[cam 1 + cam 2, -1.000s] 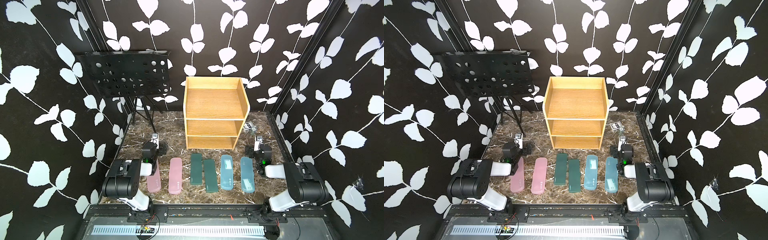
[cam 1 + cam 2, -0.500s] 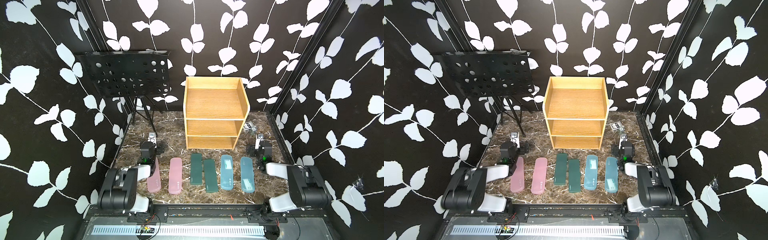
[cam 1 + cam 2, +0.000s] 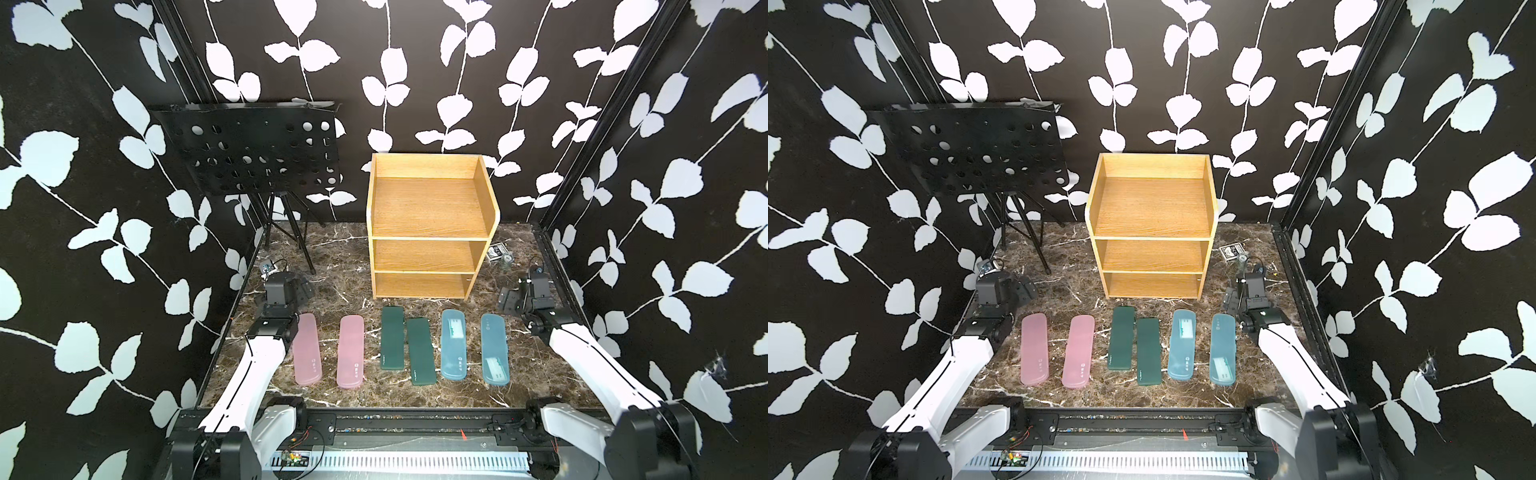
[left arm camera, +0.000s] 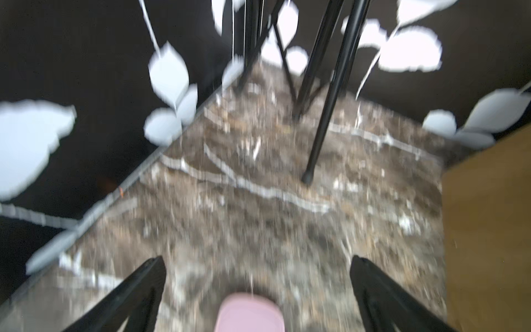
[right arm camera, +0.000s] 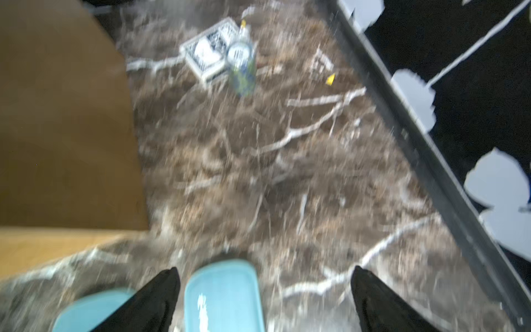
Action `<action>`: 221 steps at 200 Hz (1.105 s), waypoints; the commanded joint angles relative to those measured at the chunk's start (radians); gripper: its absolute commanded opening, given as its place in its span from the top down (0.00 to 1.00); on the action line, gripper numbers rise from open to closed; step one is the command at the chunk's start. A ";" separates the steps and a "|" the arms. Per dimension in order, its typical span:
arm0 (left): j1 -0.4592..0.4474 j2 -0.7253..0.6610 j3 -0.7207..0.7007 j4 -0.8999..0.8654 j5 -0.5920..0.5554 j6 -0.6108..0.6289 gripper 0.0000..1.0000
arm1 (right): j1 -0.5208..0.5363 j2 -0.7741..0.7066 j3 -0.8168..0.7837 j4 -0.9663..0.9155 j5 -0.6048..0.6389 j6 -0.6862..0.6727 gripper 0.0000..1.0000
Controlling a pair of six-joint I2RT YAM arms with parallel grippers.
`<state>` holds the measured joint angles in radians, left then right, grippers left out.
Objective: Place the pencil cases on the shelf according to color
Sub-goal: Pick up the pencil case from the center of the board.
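On the table (image 3: pixel 332 257) the shelf (image 3: pixel 428 208) stands at the back. Before it, in a row, lie two pink cases (image 3: pixel 306 353), two green cases (image 3: pixel 392 343) and two blue cases (image 3: pixel 453 349). Left jaws gape near a pink end, right jaws near a blue end.

Both top views are sharp and brightly, evenly lit from above. The light-oak wooden three-tier shelf (image 3: pixel 430 208) is seen glowing warm, with shaded lower tiers; soft shadows are cast on the dark brown marbled tabletop (image 3: pixel 353 299). Wide-angle stretching is seen at the edges. Both wrist views are smeared by motion blur.
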<state>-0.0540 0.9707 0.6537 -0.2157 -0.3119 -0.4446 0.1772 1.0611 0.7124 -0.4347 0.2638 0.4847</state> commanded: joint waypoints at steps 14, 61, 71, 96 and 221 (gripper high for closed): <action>-0.004 -0.040 0.061 -0.300 0.136 -0.126 0.01 | 0.034 -0.109 -0.019 -0.331 -0.067 0.153 0.07; -0.036 -0.047 0.095 -0.408 0.188 -0.133 0.01 | 0.098 -0.135 -0.066 -0.406 -0.152 0.218 0.10; -0.060 -0.036 0.109 -0.425 0.174 -0.130 0.01 | 0.111 -0.120 -0.073 -0.397 -0.178 0.221 0.11; -0.134 -0.001 0.143 -0.457 0.146 -0.120 0.01 | 0.143 -0.070 -0.099 -0.376 -0.222 0.221 0.11; -0.213 0.039 0.142 -0.428 0.194 -0.138 0.01 | 0.273 0.068 -0.162 -0.319 -0.238 0.289 0.06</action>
<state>-0.2588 1.0046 0.7757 -0.6430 -0.1368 -0.5770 0.4339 1.1282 0.5671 -0.7441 -0.0055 0.7444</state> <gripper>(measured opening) 0.990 0.938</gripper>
